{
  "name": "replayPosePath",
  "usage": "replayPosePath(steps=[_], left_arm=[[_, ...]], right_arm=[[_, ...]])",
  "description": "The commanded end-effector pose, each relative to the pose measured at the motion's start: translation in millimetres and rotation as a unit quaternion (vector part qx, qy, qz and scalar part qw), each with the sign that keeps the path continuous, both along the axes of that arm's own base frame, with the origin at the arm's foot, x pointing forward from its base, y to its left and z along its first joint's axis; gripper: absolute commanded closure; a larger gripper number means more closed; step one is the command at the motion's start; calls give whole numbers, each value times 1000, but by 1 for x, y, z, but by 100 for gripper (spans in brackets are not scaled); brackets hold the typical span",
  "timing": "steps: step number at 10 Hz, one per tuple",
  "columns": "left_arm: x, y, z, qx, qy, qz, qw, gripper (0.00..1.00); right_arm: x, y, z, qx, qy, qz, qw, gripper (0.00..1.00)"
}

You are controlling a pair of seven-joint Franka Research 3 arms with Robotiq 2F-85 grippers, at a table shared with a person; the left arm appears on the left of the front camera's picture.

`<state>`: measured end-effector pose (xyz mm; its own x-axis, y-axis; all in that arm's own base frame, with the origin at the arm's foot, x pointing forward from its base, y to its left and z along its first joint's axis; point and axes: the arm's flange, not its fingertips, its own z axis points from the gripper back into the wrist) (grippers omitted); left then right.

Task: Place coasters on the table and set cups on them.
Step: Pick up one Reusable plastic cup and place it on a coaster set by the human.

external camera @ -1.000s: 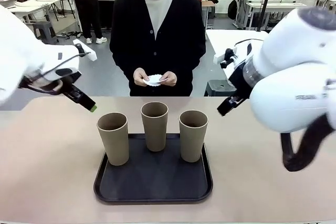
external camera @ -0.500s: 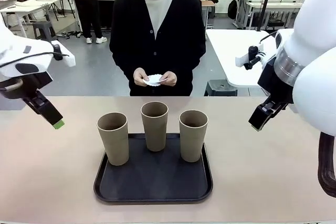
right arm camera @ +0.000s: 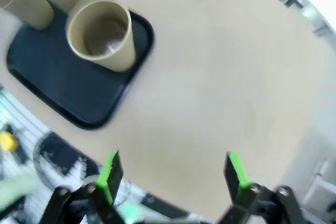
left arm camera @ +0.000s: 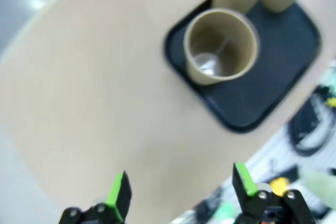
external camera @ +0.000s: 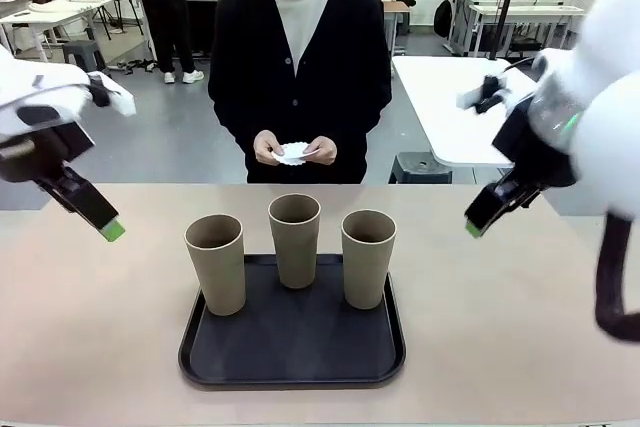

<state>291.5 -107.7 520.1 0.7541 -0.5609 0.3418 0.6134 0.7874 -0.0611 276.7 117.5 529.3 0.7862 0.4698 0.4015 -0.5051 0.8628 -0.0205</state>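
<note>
Three taupe cups stand upright on a black tray (external camera: 292, 365): the left cup (external camera: 216, 263), the middle cup (external camera: 295, 239) and the right cup (external camera: 367, 258). The person behind the table (external camera: 90, 347) holds white coasters (external camera: 292, 154) in both hands at waist height. My left gripper (external camera: 105, 227) hangs above the table's left side, open and holding nothing (left arm camera: 178, 190); the nearest cup (left arm camera: 221, 45) lies ahead of it. Over the right side my right gripper (external camera: 476, 222) is open and holding nothing too (right arm camera: 170, 174), with a cup (right arm camera: 102, 34) ahead.
A white rectangular table (external camera: 450, 107) stands behind on the right. Bare beige tabletop lies left and right of the tray. Other people and benches are far in the background.
Both arms have swung outward and up from near the table's far edge, away from the tray. The person's hands and the cups have stayed put.
</note>
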Motion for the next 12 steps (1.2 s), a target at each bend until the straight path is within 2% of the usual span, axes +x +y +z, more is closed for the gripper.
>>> replayPosePath(steps=[1, 2, 3, 5, 6, 7, 12], left_arm=[[30, 58, 16, -195, 143, 16, 970, 0], [45, 83, 16, -244, 176, 15, 954, 0], [48, 101, 15, -271, 193, 25, 943, 0], [45, 130, 2, -335, 193, 60, 920, 0], [50, 149, -6, -358, 202, 81, 908, 0], [47, 170, -12, -389, 203, 100, 893, 0], [17, 213, -31, -471, 189, 168, 845, 0]], right_arm=[[6, -88, 4, 267, 46, -91, 958, 0], [14, -127, -2, 365, 72, -111, 922, 0], [15, -152, -10, 413, 105, -115, 897, 0], [22, -195, -28, 463, 160, -128, 862, 0], [25, -213, -36, 480, 171, -137, 849, 0], [20, -227, -40, 498, 174, -139, 838, 0], [-5, -265, -36, 525, 156, -160, 821, 0]])
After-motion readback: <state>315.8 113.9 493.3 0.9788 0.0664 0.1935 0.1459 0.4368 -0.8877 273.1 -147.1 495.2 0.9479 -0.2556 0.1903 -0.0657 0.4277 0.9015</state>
